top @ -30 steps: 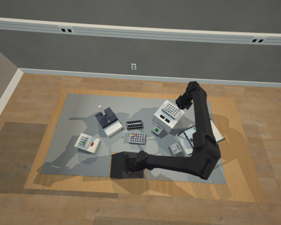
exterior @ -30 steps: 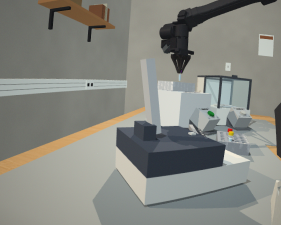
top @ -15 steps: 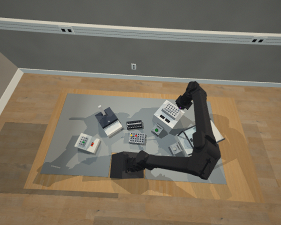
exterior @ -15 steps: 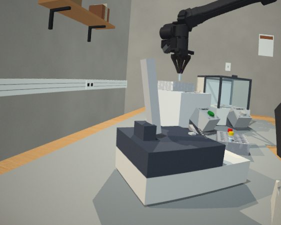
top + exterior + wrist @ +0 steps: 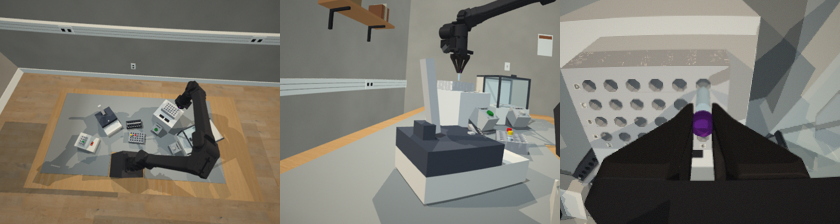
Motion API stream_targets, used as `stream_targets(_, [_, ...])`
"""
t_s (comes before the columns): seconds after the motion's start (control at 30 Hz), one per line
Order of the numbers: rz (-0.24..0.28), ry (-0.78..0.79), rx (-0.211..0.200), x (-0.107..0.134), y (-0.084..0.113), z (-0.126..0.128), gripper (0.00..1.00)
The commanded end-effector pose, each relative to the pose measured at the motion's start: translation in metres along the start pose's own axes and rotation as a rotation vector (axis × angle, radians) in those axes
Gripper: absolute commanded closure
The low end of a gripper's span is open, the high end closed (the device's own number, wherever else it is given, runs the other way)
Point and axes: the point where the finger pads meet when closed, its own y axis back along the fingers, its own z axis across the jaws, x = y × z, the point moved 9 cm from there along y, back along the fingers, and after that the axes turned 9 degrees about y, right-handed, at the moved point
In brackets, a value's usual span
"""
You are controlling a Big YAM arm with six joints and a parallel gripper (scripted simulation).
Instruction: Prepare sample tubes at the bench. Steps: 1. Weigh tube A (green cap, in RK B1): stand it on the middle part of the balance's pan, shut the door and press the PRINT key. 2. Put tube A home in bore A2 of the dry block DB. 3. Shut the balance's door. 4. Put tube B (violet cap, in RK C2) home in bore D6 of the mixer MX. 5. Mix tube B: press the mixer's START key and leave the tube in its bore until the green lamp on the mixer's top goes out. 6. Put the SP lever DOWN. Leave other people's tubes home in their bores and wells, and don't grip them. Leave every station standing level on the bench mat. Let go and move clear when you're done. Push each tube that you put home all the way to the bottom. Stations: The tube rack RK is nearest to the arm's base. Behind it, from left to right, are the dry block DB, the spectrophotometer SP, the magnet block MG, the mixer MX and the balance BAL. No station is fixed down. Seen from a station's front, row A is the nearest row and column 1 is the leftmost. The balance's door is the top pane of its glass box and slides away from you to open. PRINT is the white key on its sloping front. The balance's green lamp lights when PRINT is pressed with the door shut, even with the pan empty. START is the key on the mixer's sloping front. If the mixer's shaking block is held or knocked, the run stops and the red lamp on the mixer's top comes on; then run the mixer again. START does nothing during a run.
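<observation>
My gripper (image 5: 180, 107) (image 5: 460, 72) (image 5: 702, 112) is shut on tube B's violet cap (image 5: 703, 125). The clear tube (image 5: 459, 77) (image 5: 703, 100) hangs down over the right end of the mixer's block (image 5: 170, 109) (image 5: 463, 86) (image 5: 650, 95). In the wrist view its lower end lines up with the rightmost bore of the far row; whether the tip is inside cannot be told. Tube A's green cap (image 5: 83, 141) shows in the dry block (image 5: 87, 148). The spectrophotometer's pale lever (image 5: 101, 109) (image 5: 431, 94) stands up. The green START key (image 5: 156, 129) (image 5: 490, 113) is unobstructed.
The balance's glass box (image 5: 514, 92) stands right of the mixer, partly under the arm in the top view; its door position is unclear. The rack (image 5: 136, 141) (image 5: 516, 147) holds a yellow-capped and a red-capped tube. The magnet block (image 5: 134, 126) stands behind it.
</observation>
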Motion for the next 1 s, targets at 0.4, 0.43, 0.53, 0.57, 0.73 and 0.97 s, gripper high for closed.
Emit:
stream_targets(0.4, [-0.032, -0.013, -0.004, -0.0069, 0.0106, -0.0022, 0.91])
stream_targets(0.43, [-0.032, -0.013, -0.004, -0.0068, 0.0106, -0.0022, 0.91])
stream_targets(0.53, [-0.032, -0.013, -0.004, -0.0068, 0.0106, -0.0021, 0.91])
stream_targets(0.57, [-0.032, -0.013, -0.004, -0.0068, 0.0106, -0.0021, 0.91])
stream_targets(0.73, [-0.039, -0.009, -0.009, 0.0001, 0.0112, 0.0050, 0.91])
stream_targets(0.97, [-0.032, -0.013, -0.004, -0.0067, 0.0106, -0.0021, 0.91])
